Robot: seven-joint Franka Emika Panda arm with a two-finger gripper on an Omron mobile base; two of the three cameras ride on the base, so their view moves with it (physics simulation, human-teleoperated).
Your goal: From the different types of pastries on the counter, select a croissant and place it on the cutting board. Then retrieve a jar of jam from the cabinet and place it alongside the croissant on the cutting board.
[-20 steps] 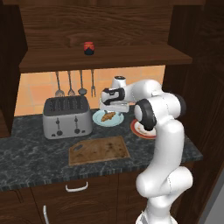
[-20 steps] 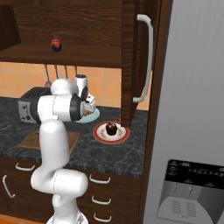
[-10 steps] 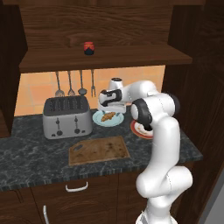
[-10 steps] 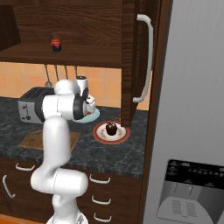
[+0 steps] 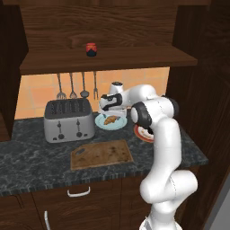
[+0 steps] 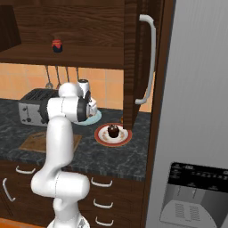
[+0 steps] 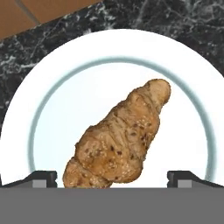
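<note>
The golden-brown croissant [image 7: 120, 138] lies on a white plate with a blue ring [image 7: 87, 83], behind the cutting board [image 5: 101, 154] on the dark counter [image 5: 31, 161]. My gripper [image 7: 113, 177] hangs open just above it, one fingertip [image 7: 41, 177] on each side of the pastry's near end, not touching. From the left base the croissant [image 5: 109, 119] sits under the hand [image 5: 111, 102]. The dark chocolate pastry [image 6: 113, 131] rests on a red-rimmed plate [image 6: 103, 139]. The red jar of jam [image 5: 91, 49] stands on the cabinet shelf [image 5: 134, 58]. The small round golden-brown pastry is mostly out of view.
A silver toaster [image 5: 69, 120] stands left of the croissant's plate, with utensils [image 5: 72, 85] hanging on the wall behind it. An open cabinet door [image 6: 138, 62] and a grey fridge [image 6: 196, 111] stand to the right. The shelf overhangs the hand.
The hand has come down and slightly left over the croissant's plate. Nothing else has moved.
</note>
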